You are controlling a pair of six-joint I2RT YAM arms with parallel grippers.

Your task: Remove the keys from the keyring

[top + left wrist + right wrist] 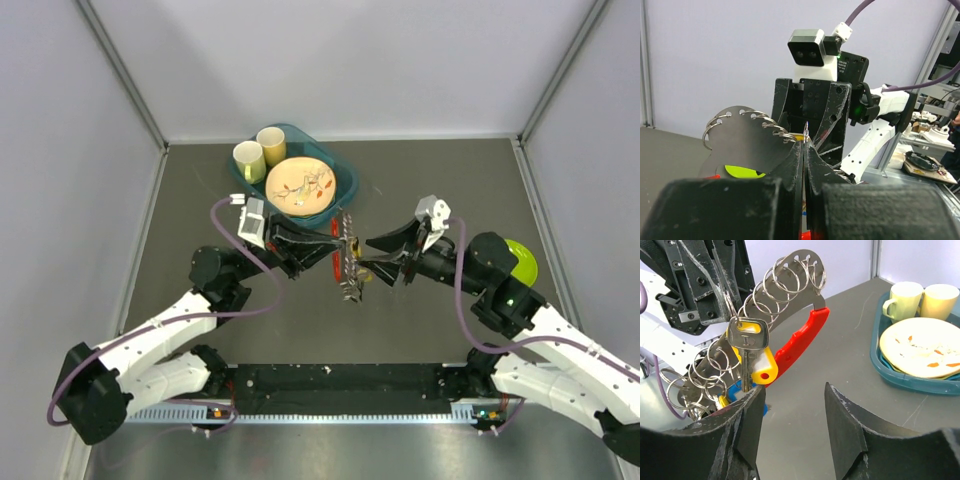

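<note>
The right gripper point(794, 390) stands with its fingers apart and nothing between them, its mouth facing the bunch. The blade tip of the nearest key point(746, 347), a silver key backed by a yellow head, hangs just behind its left finger. The step in hand appears to be taking this key and working it off its split ring point(735, 322). Close on the flat head, not the blade, so the key can be turned along the ring's coil. A straight pull would likely only drag the whole assembly. What looks like a blue-headed key point(736, 390) sits lower in the bunch and should be kept out of the grip. Beyond, the keyring point(800, 332), a curved metal plate carrying many rings with a red clip along one edge, is held above the table point(840, 340). The left gripper point(804, 142) is clamped shut on the nearest key's split ring and should hold firm as the counter-force. Farthest back, the teal tray point(879, 357) with its cups point(907, 300) and plate point(920, 347) is well apart.
</note>
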